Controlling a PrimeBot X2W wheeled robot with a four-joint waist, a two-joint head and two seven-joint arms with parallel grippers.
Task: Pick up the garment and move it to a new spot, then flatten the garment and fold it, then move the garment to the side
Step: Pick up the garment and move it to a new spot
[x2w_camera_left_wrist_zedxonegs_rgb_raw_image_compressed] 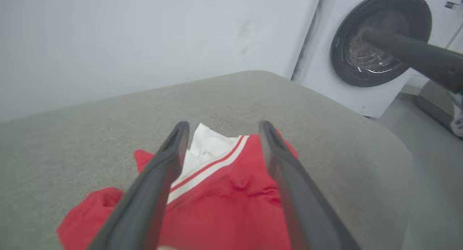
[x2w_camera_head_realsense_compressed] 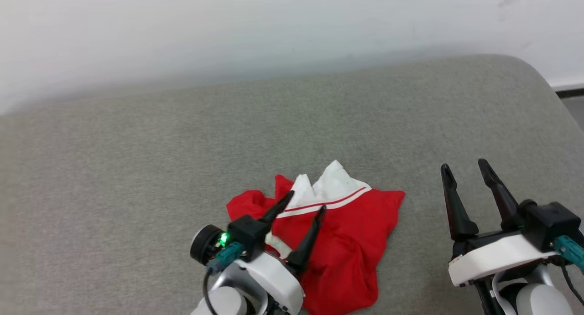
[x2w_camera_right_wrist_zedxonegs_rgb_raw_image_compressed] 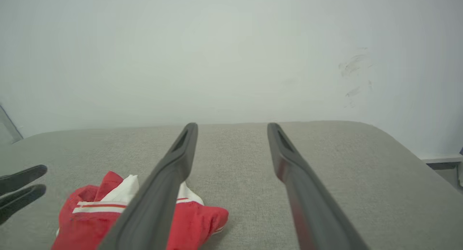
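Plainly nearer, the left gripper [x2w_camera_head_realsense_compressed: 307, 201] hangs with jaws spread and empty right over the crumpled garment [x2w_camera_head_realsense_compressed: 346, 242] by the grey cushion's [x2w_camera_head_realsense_compressed: 182, 146] front edge, while the right gripper [x2w_camera_head_realsense_compressed: 463, 164], likewise unclenched, stands well apart rightward.

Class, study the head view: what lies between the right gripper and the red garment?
Only a bare stretch of the grey cushion. The head view shows the right gripper off to the side of the garment, apart from it.
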